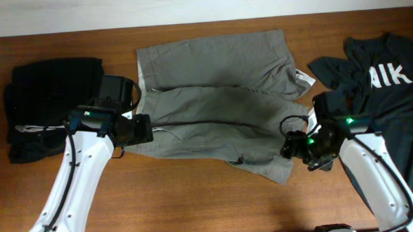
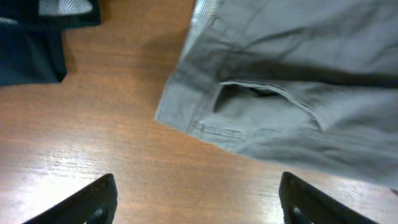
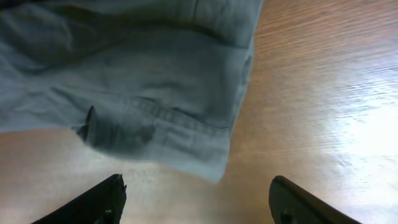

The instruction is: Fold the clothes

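Observation:
The clothes, grey-khaki shorts (image 1: 220,102), lie flat across the middle of the wooden table, one leg laid over the other, with a small white label (image 1: 303,77) at the right end. My left gripper (image 1: 143,129) hovers at the shorts' left edge. In the left wrist view this gripper (image 2: 196,200) is open over bare wood, with the waistband corner and a gaping pocket (image 2: 261,93) just ahead. My right gripper (image 1: 290,143) sits by the shorts' lower right corner. The right wrist view has that gripper (image 3: 196,200) open too, nothing between the fingers, the hem corner (image 3: 208,165) just in front.
A pile of dark clothes (image 1: 51,101) lies at the table's left end, and its edge also appears in the left wrist view (image 2: 31,43). A dark T-shirt with white letters (image 1: 384,82) lies at the right end. Bare wood (image 1: 209,205) runs along the front.

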Action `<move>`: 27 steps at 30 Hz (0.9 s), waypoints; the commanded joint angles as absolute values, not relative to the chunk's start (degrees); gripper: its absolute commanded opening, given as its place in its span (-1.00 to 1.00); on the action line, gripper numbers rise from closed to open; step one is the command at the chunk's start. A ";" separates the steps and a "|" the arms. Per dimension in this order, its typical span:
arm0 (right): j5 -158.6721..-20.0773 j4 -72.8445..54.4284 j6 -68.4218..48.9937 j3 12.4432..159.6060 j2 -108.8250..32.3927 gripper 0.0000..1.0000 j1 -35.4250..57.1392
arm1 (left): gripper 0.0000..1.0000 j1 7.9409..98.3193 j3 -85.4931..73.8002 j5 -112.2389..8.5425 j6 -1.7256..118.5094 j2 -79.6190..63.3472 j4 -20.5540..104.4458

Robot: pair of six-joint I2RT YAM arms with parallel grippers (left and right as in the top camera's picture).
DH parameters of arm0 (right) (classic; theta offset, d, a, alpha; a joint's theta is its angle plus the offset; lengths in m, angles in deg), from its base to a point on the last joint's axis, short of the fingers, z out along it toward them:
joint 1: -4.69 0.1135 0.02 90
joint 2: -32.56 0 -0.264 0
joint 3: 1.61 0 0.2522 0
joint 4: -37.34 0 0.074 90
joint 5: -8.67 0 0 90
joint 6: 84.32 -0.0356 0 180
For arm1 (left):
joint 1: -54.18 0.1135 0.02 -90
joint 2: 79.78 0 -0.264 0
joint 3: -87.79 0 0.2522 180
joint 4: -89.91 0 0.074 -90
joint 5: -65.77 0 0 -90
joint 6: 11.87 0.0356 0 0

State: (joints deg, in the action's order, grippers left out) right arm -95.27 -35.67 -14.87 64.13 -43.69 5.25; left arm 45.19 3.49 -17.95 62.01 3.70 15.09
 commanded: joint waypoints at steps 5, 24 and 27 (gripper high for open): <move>-97.17 -26.90 -16.07 57.88 -42.82 0.44 4.94 | 0.71 50.12 3.73 -17.40 60.96 5.03 18.68; -97.21 -15.58 -17.30 50.71 -42.82 0.35 4.94 | 0.79 56.24 3.73 -30.63 71.08 18.89 28.86; -97.21 -15.64 -17.30 50.71 -42.82 0.35 4.94 | 0.67 56.83 3.73 -35.81 78.88 20.92 30.55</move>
State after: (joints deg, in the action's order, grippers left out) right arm -96.71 -15.75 -16.86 51.22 -43.56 5.21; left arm 56.27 3.71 -28.77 69.83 19.09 29.80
